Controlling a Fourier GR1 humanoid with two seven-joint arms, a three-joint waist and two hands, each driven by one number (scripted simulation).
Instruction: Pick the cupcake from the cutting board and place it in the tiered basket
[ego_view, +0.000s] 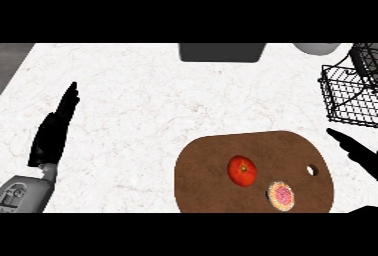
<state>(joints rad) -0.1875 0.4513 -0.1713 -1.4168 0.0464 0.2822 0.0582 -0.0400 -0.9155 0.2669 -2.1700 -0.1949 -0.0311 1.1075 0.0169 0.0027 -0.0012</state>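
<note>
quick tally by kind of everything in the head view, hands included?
cutting board: 1
food on it: 2, tomato and cupcake
wire basket: 1
cut-off items at the far edge: 2, grey block and white rounded thing
hands: 2, left hand and right hand
total: 8

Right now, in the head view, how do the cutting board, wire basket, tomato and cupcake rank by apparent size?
1. cutting board, clearly largest.
2. wire basket, though the view's right edge cuts it off.
3. tomato and cupcake look about alike; I won't rank them.
</note>
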